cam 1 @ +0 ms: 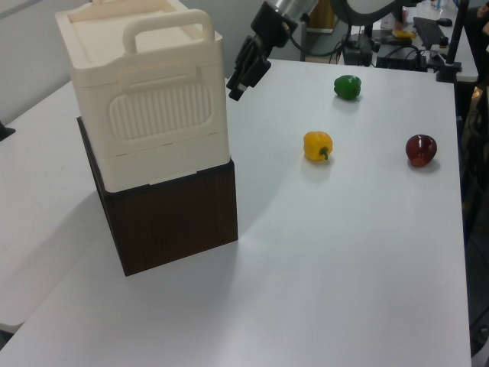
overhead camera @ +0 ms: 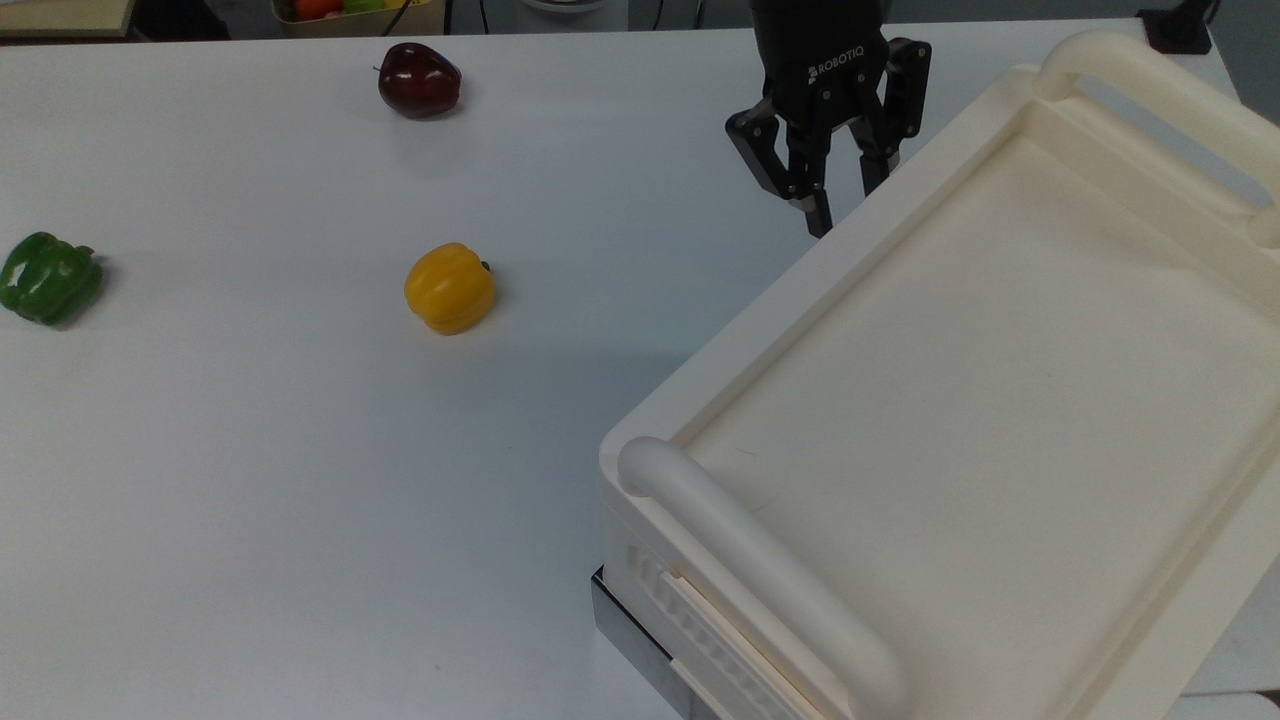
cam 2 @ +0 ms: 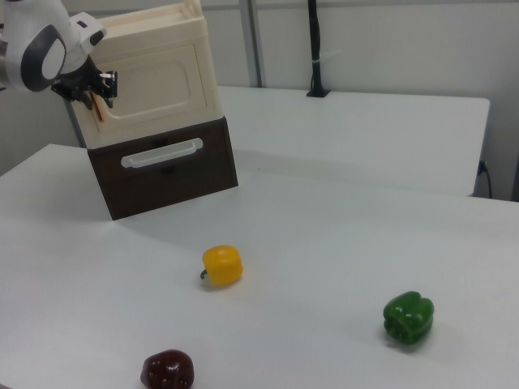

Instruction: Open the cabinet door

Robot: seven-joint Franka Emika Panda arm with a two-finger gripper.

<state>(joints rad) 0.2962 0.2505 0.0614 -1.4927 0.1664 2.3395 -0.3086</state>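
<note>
The cabinet door (cam 2: 158,81) is the cream-white front panel of the upper cabinet (cam 1: 145,99), which sits on a dark brown drawer unit (cam 2: 166,170). In the right view the door lies flush in its frame, so it looks fully closed, and a small copper-brown plate (cam 2: 99,110) shows at the door's edge toward the right view's left.

The tool (overhead camera: 840,205) hangs just beside that same edge of the door, its two black fingers spread apart and holding nothing. In the top view one fingertip (overhead camera: 818,222) points down next to the cabinet's upper rim, about midway along it; whether it already touches the door cannot be told. In the left view the tool (cam 1: 238,82) stands near the cabinet's upper corner, tilted toward it.

By my judgement the task is at its approach: nothing is opened yet. What is left is to catch the door's free edge near the plate and swing it outward.

Farther from the cabinet, on the white tabletop (overhead camera: 250,450), lie a yellow pepper (overhead camera: 449,288), a dark red apple (overhead camera: 419,80) and a green pepper (overhead camera: 48,277), all well apart from the door.
</note>
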